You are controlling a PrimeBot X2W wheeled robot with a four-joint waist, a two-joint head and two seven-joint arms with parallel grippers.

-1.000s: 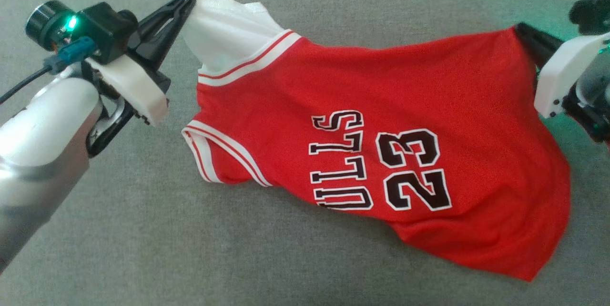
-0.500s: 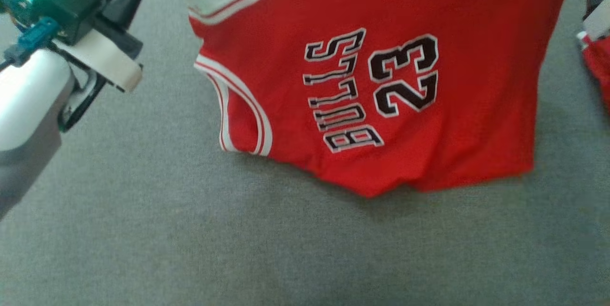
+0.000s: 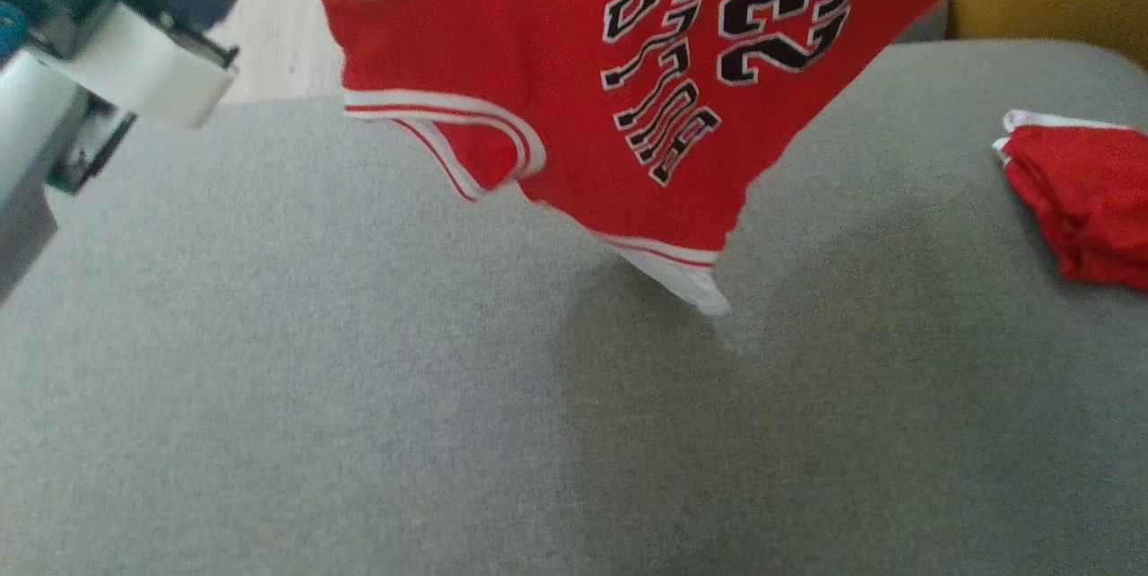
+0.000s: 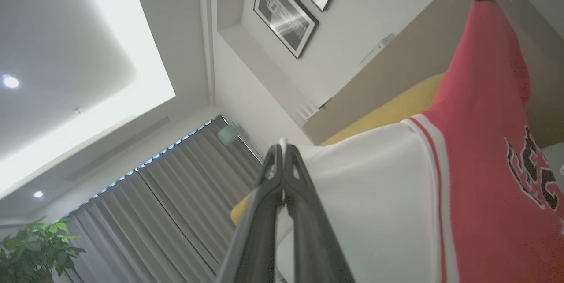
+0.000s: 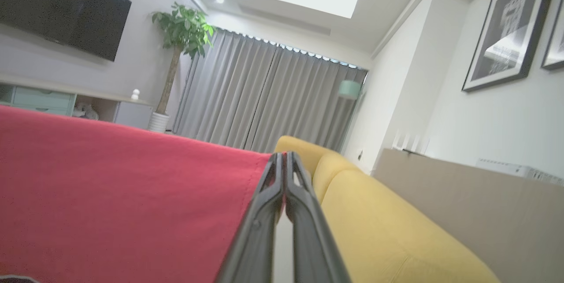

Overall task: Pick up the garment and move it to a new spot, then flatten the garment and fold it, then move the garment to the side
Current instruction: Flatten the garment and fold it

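Since the red-and-white basketball jersey (image 3: 556,65) hangs over the grey fabric cushion (image 3: 359,397), pinched only at thin edges by the left claw (image 4: 283,150) and right claw (image 5: 283,157), either could slip and dump it crumpled imo.

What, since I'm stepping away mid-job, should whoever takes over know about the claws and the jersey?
Left claw: shut on the jersey at its white shoulder.
Right claw: shut on its red hem corner.
The jersey hangs spread between them above the grey cushion; another red garment lies at the cushion's right.
Done: pickup.
Left: lay it down at a new spot, flatten, fold, move aside.
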